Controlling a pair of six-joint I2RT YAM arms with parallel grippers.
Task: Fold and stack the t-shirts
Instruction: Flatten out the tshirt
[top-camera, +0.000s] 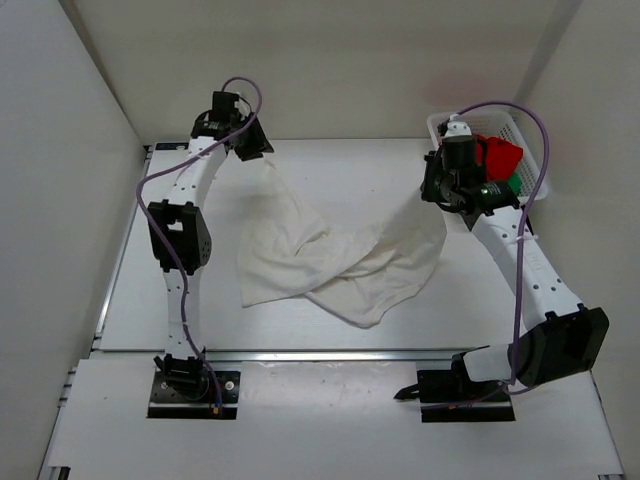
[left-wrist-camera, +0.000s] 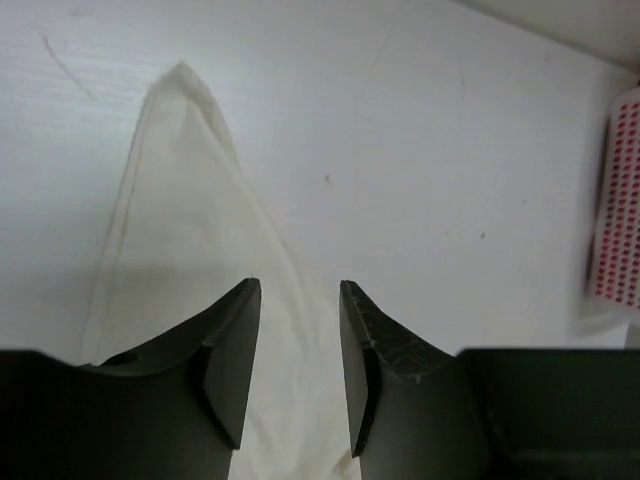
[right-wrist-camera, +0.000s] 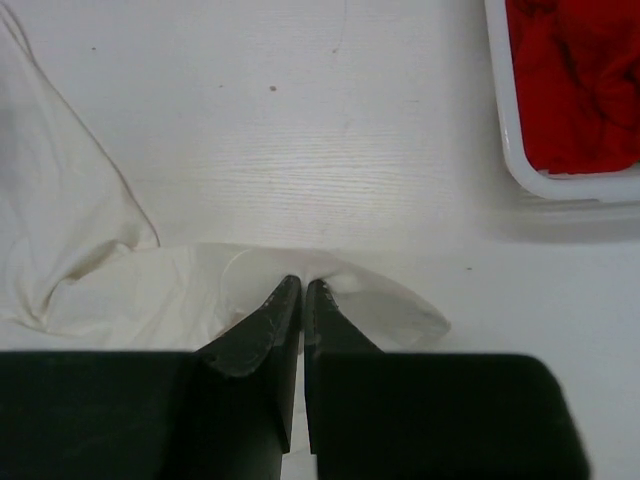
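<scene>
Right end effector (right-wrist-camera: 303, 286) pinching cream-white t-shirt (top-camera: 330, 262) edge

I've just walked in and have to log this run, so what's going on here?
Both arms are working on the cream-white t-shirt, which lies crumpled and not yet folded in the middle of the table. The right gripper has its fingers pinched shut on the shirt's edge on the basket side. The left gripper sits over the shirt's far-left corner, fingers open with cloth under the gap. The red t-shirt and green t-shirt wait in the white basket.
</scene>
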